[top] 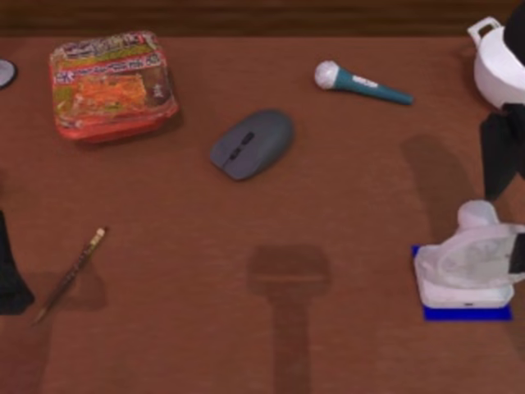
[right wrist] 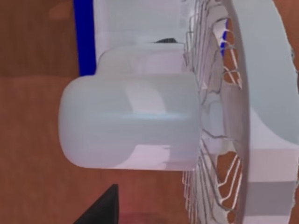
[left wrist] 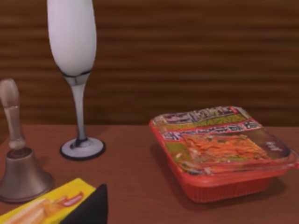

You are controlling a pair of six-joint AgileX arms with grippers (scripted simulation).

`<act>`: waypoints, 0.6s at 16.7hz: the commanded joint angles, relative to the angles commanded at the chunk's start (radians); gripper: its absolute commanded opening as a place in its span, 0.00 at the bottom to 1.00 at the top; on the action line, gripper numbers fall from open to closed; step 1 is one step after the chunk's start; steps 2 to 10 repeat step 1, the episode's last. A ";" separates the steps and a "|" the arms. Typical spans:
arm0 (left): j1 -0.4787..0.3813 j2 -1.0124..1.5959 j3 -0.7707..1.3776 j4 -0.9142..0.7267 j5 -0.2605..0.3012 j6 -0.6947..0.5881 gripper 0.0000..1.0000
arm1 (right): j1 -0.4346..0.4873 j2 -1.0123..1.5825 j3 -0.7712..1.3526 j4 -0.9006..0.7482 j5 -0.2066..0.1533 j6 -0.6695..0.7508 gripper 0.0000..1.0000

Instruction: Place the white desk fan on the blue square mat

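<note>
Closest to the right wrist camera was the white desk fan [right wrist: 135, 128], its round motor housing filling the view, with the grille beside it. From above, the white desk fan [top: 469, 267] stood on the blue square mat [top: 467, 313] at the table's right side, its base covering most of the mat, with blue showing along the near edge and at the left.

I judged that the placing step was at its end. The right gripper [top: 515, 246] was at the fan, but whether its fingers were apart or closed on the fan I could not tell. The next move called for letting go, if it held, and lifting away without tipping the fan.

Further off lay a grey mouse [top: 251, 144]. The left arm [top: 10, 271] waited at the table's left edge.
</note>
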State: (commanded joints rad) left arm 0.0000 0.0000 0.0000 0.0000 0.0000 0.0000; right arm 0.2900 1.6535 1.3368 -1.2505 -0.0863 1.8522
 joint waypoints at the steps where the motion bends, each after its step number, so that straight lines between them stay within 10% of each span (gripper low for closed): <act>1: 0.000 0.000 0.000 0.000 0.000 0.000 1.00 | 0.000 0.000 0.000 0.000 0.000 0.000 1.00; 10: 0.000 0.000 0.000 0.000 0.000 0.000 1.00 | 0.000 0.000 0.000 0.000 0.000 0.000 1.00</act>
